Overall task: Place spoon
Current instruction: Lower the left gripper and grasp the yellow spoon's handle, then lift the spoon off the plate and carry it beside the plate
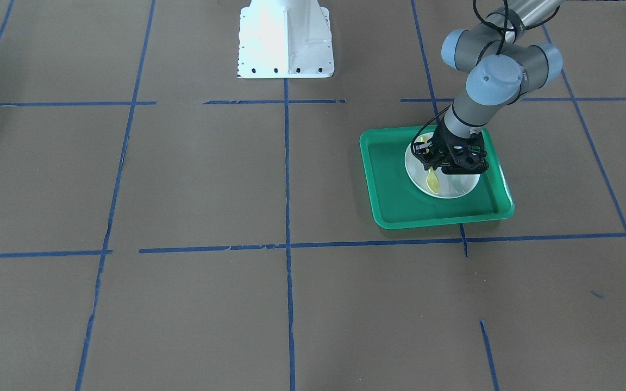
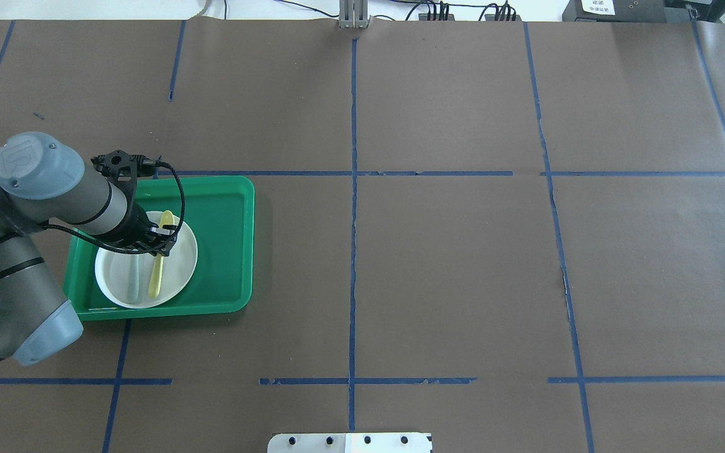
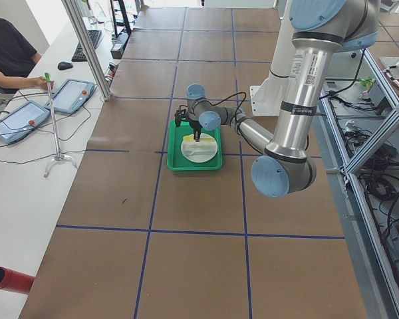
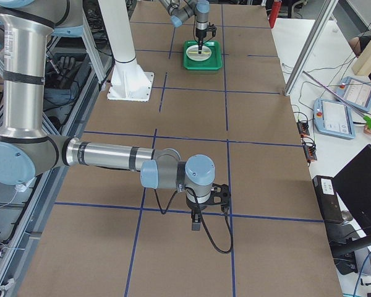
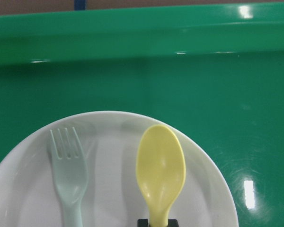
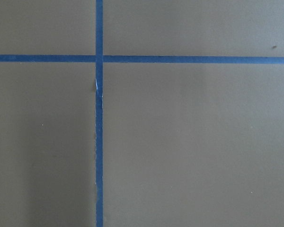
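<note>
The light-yellow spoon (image 5: 161, 165) lies lengthwise over the white plate (image 5: 109, 189), its bowl pointing to the tray's far rim. My left gripper (image 5: 156, 222) is shut on the spoon's handle just behind the bowl, low over the plate. In the overhead view the gripper (image 2: 160, 246) stands over the spoon (image 2: 156, 277) on the plate (image 2: 183, 251). The front view shows the same gripper (image 1: 437, 163) and spoon (image 1: 432, 182). My right gripper (image 4: 196, 224) hangs over bare table far from the tray; I cannot tell if it is open or shut.
The plate sits in a green tray (image 2: 224, 239) with raised rims, at the table's left side. A pale grey-green fork (image 5: 68, 175) lies on the plate beside the spoon. Brown table paper with blue tape lines (image 6: 99, 142) surrounds the tray. The robot's white base (image 1: 286, 38) stands midway along the table's edge.
</note>
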`<state>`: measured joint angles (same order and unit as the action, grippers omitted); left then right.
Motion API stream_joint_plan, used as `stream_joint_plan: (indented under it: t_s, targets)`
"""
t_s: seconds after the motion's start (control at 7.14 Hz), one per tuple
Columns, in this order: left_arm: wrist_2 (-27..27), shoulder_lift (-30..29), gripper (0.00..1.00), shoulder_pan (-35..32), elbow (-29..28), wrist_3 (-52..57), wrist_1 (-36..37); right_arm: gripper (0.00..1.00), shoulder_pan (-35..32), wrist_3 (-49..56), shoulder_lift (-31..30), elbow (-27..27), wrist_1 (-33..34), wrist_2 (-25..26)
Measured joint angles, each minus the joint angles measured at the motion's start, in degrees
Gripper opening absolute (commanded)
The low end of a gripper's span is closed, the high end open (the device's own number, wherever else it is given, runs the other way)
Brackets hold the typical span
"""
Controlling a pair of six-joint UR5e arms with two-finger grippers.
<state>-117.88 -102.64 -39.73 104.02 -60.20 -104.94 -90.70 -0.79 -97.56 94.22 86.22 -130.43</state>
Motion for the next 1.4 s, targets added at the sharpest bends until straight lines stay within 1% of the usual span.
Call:
stream_joint_plan:
  t_s: [0.14, 0.56, 0.7, 0.84, 1.12, 1.4]
  targets:
    - [-0.1, 0.3, 0.00, -0.9, 1.7, 0.2, 1.5, 1.00, 0.0, 0.0, 0.0, 0.0, 0.0, 0.0]
    - [-0.3, -0.7, 0.00, -4.9, 7.7, 4.9, 11.6, 1.00, 0.0, 0.0, 0.0, 0.0, 0.0, 0.0]
    - [-0.5, -1.7, 0.00, -5.2, 8.4, 5.3, 13.5, 1.00, 0.0, 0.0, 0.0, 0.0, 0.0, 0.0]
    - [-0.6, -3.2, 0.00, -5.1, 7.9, 4.1, 14.3, 1.00, 0.0, 0.0, 0.0, 0.0, 0.0, 0.0]
    - [-1.0, -7.9, 0.00, -4.4, 5.2, -1.1, 14.5, 1.00, 0.0, 0.0, 0.0, 0.0, 0.0, 0.0]
    - [-1.9, -11.0, 0.00, -2.3, 2.4, -4.6, 13.9, 1.00, 0.0, 0.0, 0.0, 0.0, 0.0, 0.0]
